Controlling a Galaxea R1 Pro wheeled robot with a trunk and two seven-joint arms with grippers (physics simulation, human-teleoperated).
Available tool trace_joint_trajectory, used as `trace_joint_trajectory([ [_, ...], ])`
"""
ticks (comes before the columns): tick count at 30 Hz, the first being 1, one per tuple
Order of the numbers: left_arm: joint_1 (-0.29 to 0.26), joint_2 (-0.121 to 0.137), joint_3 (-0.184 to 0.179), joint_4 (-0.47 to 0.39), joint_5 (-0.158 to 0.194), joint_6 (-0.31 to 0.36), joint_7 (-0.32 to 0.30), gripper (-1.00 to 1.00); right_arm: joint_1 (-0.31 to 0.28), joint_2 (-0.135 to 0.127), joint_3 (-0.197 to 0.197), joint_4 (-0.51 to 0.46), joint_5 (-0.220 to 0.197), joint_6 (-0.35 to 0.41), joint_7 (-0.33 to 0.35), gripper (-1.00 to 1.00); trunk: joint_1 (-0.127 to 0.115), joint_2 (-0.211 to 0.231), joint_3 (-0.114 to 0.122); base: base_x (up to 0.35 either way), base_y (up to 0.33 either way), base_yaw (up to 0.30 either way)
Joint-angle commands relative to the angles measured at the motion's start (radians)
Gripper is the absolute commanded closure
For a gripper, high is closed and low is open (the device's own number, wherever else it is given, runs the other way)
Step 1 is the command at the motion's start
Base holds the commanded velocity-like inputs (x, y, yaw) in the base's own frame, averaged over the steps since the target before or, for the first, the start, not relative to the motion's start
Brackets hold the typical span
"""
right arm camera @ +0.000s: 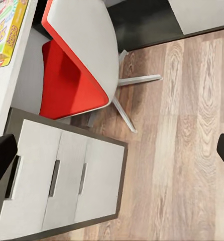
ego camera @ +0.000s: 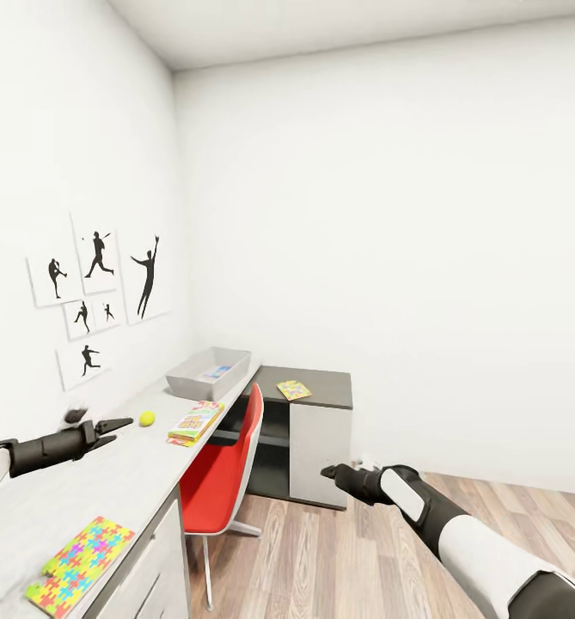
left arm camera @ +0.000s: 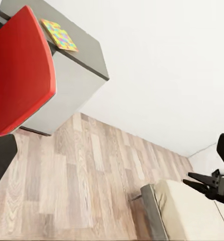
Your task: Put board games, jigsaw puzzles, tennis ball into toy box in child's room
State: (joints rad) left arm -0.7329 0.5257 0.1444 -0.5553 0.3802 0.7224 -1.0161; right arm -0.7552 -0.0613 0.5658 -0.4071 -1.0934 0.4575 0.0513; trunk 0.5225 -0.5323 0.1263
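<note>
Your left gripper (ego camera: 119, 423) is empty and spread, so slide it along the counter (ego camera: 107, 481) to the ball (ego camera: 147, 419), just short of the box (ego camera: 208, 373).

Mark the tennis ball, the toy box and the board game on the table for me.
tennis ball (ego camera: 147, 419): head view, centre of the ball.
toy box (ego camera: 184, 378): head view, near grey wall.
board game (ego camera: 196, 422): head view, middle of the top cover.

On the table (ego camera: 81, 490) — toy box (ego camera: 208, 371) at the back, tennis ball (ego camera: 147, 419) and board game (ego camera: 196, 421) before it.
</note>
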Motion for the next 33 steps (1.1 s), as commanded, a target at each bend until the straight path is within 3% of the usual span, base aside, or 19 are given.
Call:
trace_joint_trajectory([
  [1,0.0,0.0,0.0,0.015,0.004,-0.015,0.045,-1.0,0.004,0.001,0.008,0.001,0.001,-0.013,0.003,-1.0,0.0,-0.001,0.0,0.0,0.0,0.0],
  [4,0.0,-0.002,-0.001,0.043,0.003,-0.067,0.148,-1.0,0.009,0.004,0.028,0.002,0.01,-0.044,0.004,-1.0,0.0,-0.001,0.0,0.0,0.0,0.0],
  [9,0.0,-0.009,-0.003,0.058,0.003,-0.098,0.263,-1.0,0.011,0.008,0.046,0.0,0.022,-0.061,0.006,-1.0,0.0,-0.001,0.0,0.0,0.0,0.0],
  [14,0.0,-0.01,-0.002,0.061,0.003,-0.104,0.327,-1.0,0.011,0.014,0.054,-0.002,0.024,-0.063,0.007,-1.0,0.0,-0.001,0.0,0.0,0.0,0.0],
  [17,0.0,-0.011,-0.003,0.061,0.002,-0.105,0.362,-1.0,0.011,0.037,0.082,-0.003,0.035,-0.063,0.003,-1.0,0.0,-0.001,0.0,0.0,0.0,0.0],
  [20,0.0,-0.011,-0.003,0.061,0.002,-0.106,0.407,-1.0,0.011,0.086,0.14,-0.004,0.079,-0.062,0.001,-1.0,0.0,-0.001,0.0,0.0,0.0,0.0],
  [23,0.0,-0.012,-0.001,0.061,0.003,-0.116,0.474,-1.0,0.011,0.16,0.202,-0.004,0.179,-0.06,-0.008,-1.0,0.0,-0.001,0.0,0.0,0.0,0.0],
  [25,0.0,-0.012,0.001,0.061,0.003,-0.124,0.508,-1.0,0.011,0.188,0.218,-0.009,0.25,-0.056,-0.012,-1.0,0.0,-0.001,0.0,0.0,0.0,0.0],
  [27,0.0,-0.013,0.001,0.061,0.003,-0.128,0.529,-1.0,0.012,0.201,0.224,-0.026,0.301,-0.055,-0.012,-1.0,0.0,-0.001,0.0,0.0,0.0,0.0],
  [33,0.0,-0.013,0.002,0.061,0.003,-0.133,0.55,-1.0,0.014,0.208,0.209,-0.125,0.348,-0.059,-0.012,-1.0,0.0,-0.001,0.0,0.0,0.0,0.0],
])
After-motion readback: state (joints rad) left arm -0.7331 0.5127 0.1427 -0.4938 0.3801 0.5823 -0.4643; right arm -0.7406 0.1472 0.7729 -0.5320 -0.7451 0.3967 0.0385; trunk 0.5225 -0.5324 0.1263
